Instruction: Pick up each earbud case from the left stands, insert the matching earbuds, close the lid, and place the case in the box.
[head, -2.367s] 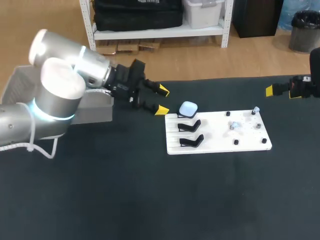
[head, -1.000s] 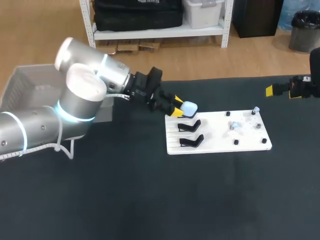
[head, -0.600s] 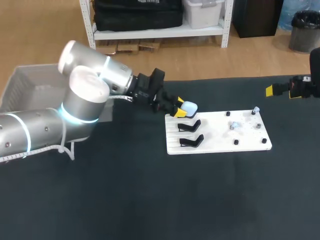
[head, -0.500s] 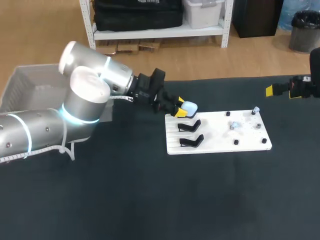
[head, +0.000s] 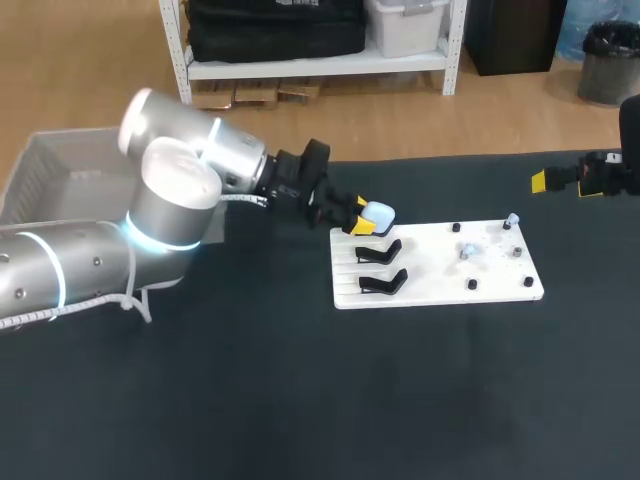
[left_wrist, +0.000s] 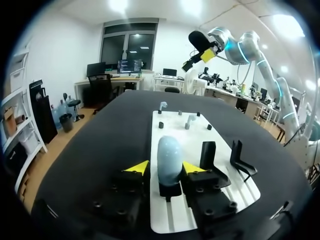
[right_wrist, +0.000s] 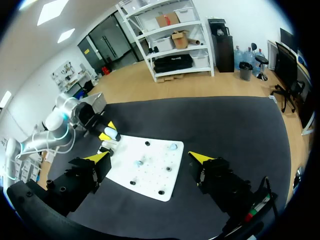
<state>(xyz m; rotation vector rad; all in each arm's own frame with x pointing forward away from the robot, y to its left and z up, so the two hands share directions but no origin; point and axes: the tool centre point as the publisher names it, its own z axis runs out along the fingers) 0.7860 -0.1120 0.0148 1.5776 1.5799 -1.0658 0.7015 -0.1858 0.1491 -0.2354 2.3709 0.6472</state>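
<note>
Starting at the left, the box (head: 45, 165) sits behind the left arm (head: 170, 190), well apart from the board (head: 500, 285). The left gripper (head: 358, 217) is out at the board's left end, fingers spread and straddling the case (left_wrist: 169, 159), which rests on the rear stand (left_wrist: 170, 190). Seen from that wrist, the case stands on edge between the yellow tips (left_wrist: 139, 167). Its long axis runs straight ahead along the fingers, so a squeeze should catch it across its narrow width. One tip looks almost on it and a sliver of gap shows at the other, so I'd call it not yet gripped. Two empty stands (head: 380, 252) sit just beside. Earbuds (head: 470, 252) lie further right on the board. The right gripper (right_wrist: 152, 157) hangs wide open at the far right, much farther from the case.
</note>
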